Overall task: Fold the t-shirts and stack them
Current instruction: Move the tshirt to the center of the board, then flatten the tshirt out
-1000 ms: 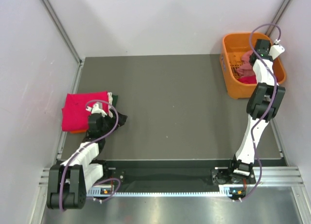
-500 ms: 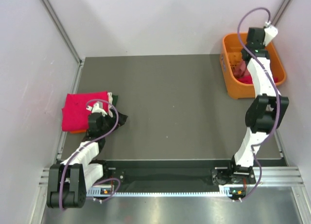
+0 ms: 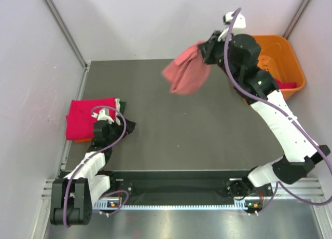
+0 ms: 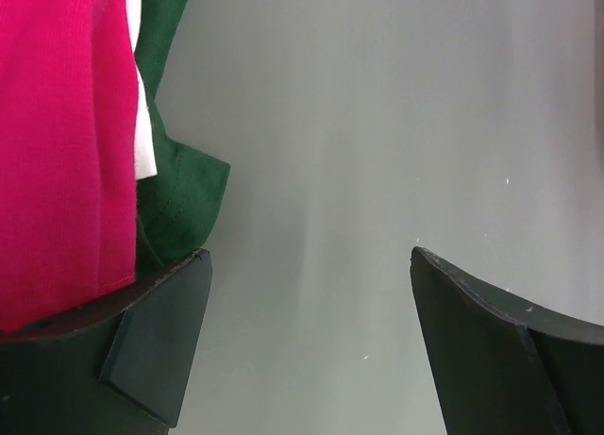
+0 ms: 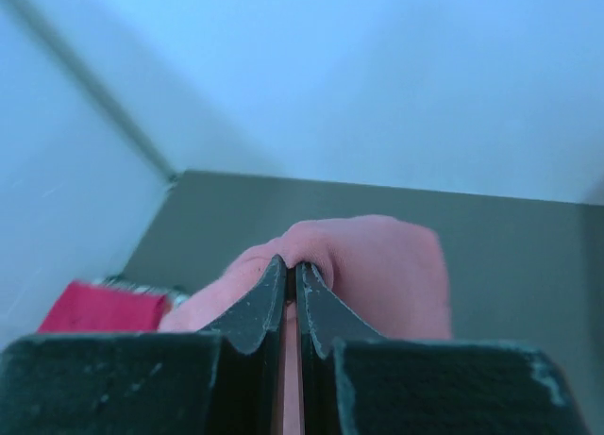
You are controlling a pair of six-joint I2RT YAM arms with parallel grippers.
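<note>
— What do we see changed from a second ago?

— The right gripper (image 3: 204, 51) was down in the orange basket (image 3: 292, 52). It is now up and to the left of it, and the salmon-pink shirt (image 3: 185, 73) has come out with it. The left arm and the pile have not shifted.

— Then we go across. What lies farthest from the basket?

— At the far left edge of the table (image 3: 181, 130), well apart from the basket, we find the folded pile. The magenta-red shirt (image 3: 88, 116) is on top. A strip of white shirt (image 4: 142, 124) and the dark green shirt (image 4: 184, 194) show at the side toward the basket. An orange shirt (image 3: 82, 140) peeks from under the near edge.

— And the left gripper (image 4: 310, 265)?

— It is just on the basket side of the pile, low over the table. Its jaws are spread wide with only bare table between them, and one finger sits at the pile's edge.

— Next?

— The salmon-pink shirt hangs bunched in the air over the back of the table, left of the basket and clear of it. The right gripper is clamped on its upper fold. In the wrist view we see the fingertips meet with pink cloth pinched between them.

— And the basket itself?

— We see a bit of red cloth (image 3: 287, 85) against its near wall. The arm hides part of the inside, so we cannot tell what else is there.
</note>
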